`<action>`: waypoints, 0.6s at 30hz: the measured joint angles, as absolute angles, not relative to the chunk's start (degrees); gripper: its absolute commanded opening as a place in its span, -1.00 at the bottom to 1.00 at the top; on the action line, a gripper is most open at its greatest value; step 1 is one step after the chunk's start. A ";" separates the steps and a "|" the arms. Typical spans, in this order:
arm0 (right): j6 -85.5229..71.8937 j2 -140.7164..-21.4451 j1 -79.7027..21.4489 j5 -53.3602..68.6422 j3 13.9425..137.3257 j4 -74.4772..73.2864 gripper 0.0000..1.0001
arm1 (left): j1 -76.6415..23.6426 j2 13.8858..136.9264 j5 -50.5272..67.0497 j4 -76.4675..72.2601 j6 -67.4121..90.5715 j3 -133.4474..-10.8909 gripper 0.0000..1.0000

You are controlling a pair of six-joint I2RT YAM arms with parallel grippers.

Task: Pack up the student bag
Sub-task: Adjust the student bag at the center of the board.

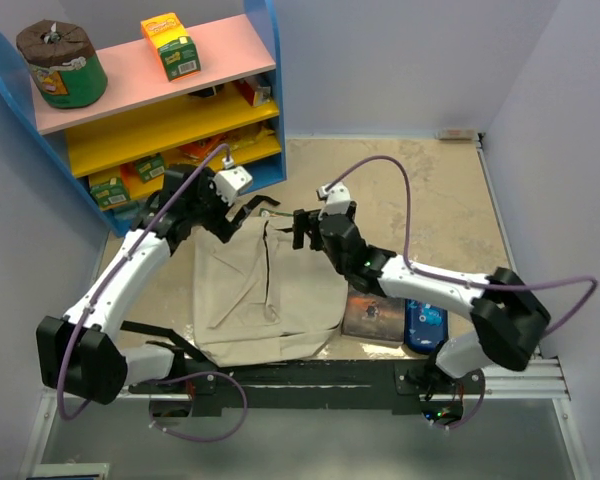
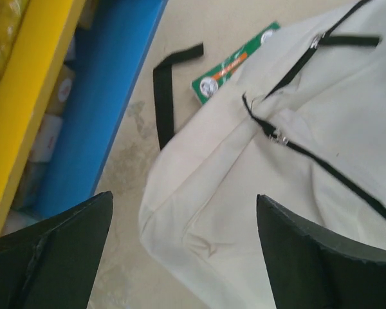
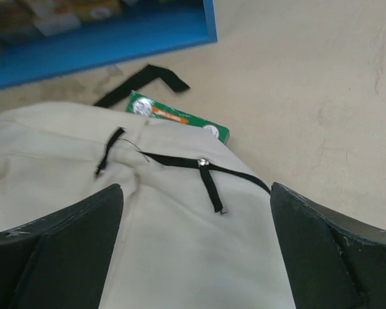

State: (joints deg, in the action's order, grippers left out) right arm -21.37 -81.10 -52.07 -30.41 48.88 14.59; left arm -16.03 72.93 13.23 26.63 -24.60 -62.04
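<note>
The student bag (image 1: 260, 290) lies flat on the beige table, a floppy cream backpack with a black zipper line running down it. My left gripper (image 1: 242, 215) hovers over its far left corner, and in the left wrist view it (image 2: 184, 196) is open above the bag (image 2: 296, 161), holding nothing. My right gripper (image 1: 302, 228) hangs over the far right corner. Seen from the right wrist, it (image 3: 196, 187) is open over the cloth (image 3: 180, 257), just short of the zipper pull (image 3: 206, 165). A flat green packet (image 3: 180, 119) sticks out from under the bag's top edge.
A blue, yellow and pink shelf (image 1: 160, 110) with boxes stands at the back left, close to the left arm. A dark book (image 1: 373, 315) and a glossy blue pencil case (image 1: 423, 325) lie right of the bag. A loose black strap (image 2: 164, 90) lies beside the shelf.
</note>
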 measured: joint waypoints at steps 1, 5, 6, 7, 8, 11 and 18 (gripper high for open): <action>-20.58 -83.96 -50.85 -29.28 49.87 14.28 0.97 | -15.11 72.05 13.15 27.44 -25.02 -60.99 0.92; -18.74 -93.41 -47.13 -24.58 50.52 12.84 0.97 | -8.49 74.00 12.56 30.00 -26.98 -55.94 0.89; -18.44 -95.39 -46.28 -23.51 50.52 12.45 0.97 | -7.03 74.63 12.32 30.55 -27.55 -54.70 0.88; -18.17 -96.95 -45.32 -22.50 50.50 12.03 0.96 | -5.45 75.48 11.97 31.62 -28.34 -53.34 0.88; -17.93 -98.06 -44.42 -21.58 50.50 11.84 0.94 | -4.19 76.29 11.62 32.67 -29.23 -52.21 0.87; -17.89 -98.72 -42.24 -18.87 50.46 12.12 0.82 | -2.61 78.37 11.44 34.74 -31.53 -49.78 0.87; -18.41 -96.95 -40.80 -14.35 46.98 15.11 0.10 | -2.24 81.82 14.33 34.24 -34.65 -48.10 0.37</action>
